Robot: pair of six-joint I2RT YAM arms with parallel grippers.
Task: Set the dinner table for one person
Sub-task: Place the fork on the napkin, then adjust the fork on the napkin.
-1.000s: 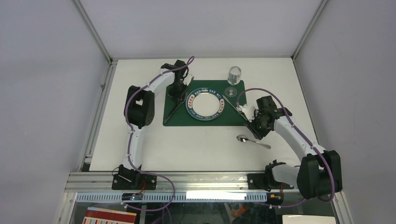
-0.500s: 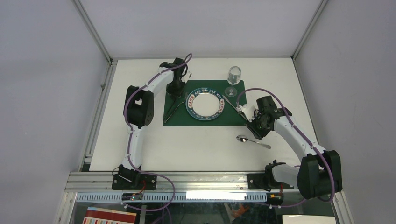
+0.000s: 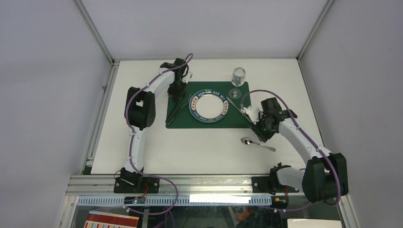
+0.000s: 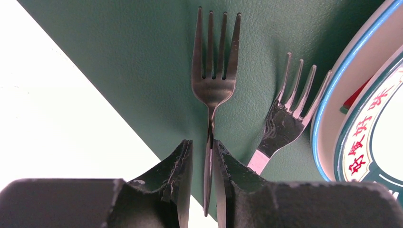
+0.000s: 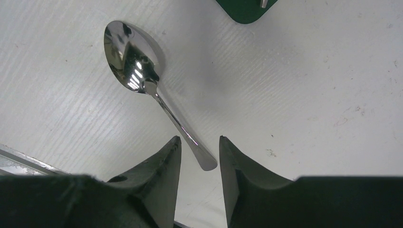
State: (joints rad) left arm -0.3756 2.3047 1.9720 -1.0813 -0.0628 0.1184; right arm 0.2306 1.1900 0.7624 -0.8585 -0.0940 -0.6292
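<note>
On the white dinner table [image 3: 190, 147] a dark green placemat [image 3: 209, 123] holds a blue-rimmed plate [image 3: 192, 105]. Two forks [image 3: 175, 113] lie left of the plate and a knife [image 3: 236, 107] lies to its right. My left gripper [image 3: 178, 89] is at the placemat's far left corner. In the left wrist view its jaws [image 4: 203, 147] stand a narrow gap apart around the handle end of one fork [image 4: 212, 80]. The second fork [image 4: 285, 118] lies beside it. My right gripper [image 3: 259, 129] is open, and in the right wrist view [image 5: 199, 142] it straddles the handle tip of the spoon [image 5: 130, 59].
A clear wine glass [image 3: 238, 76] stands at the placemat's far right corner. The spoon [image 3: 247, 140] lies on bare table just off the placemat's near right corner [image 5: 244, 9]. Aluminium framing [image 3: 100, 118] borders the table.
My left gripper has drawn back towards the far left, along the fork handle; the forks stay on the placemat. The right arm has not moved.
</note>
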